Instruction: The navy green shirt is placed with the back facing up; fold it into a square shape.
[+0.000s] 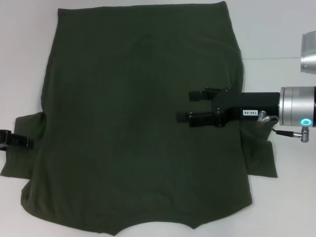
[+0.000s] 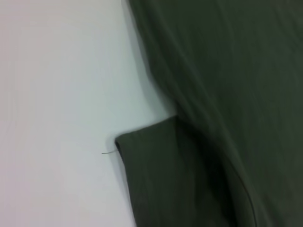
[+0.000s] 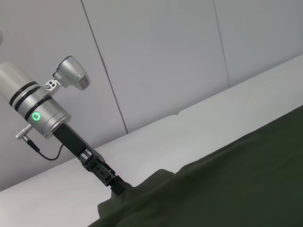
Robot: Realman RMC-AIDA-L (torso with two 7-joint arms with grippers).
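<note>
The navy green shirt lies spread flat on the white table, plain back up, both short sleeves sticking out at the sides. My right gripper is open and empty, held over the shirt's right half and pointing toward its middle. My left gripper is at the outer edge of the left sleeve. The right wrist view shows the left gripper down at that sleeve's edge. The left wrist view shows the sleeve and the shirt's side from close above.
The white table shows on both sides of the shirt. The shirt's neck end reaches the bottom of the head view. A light panelled wall stands behind the table on the left arm's side.
</note>
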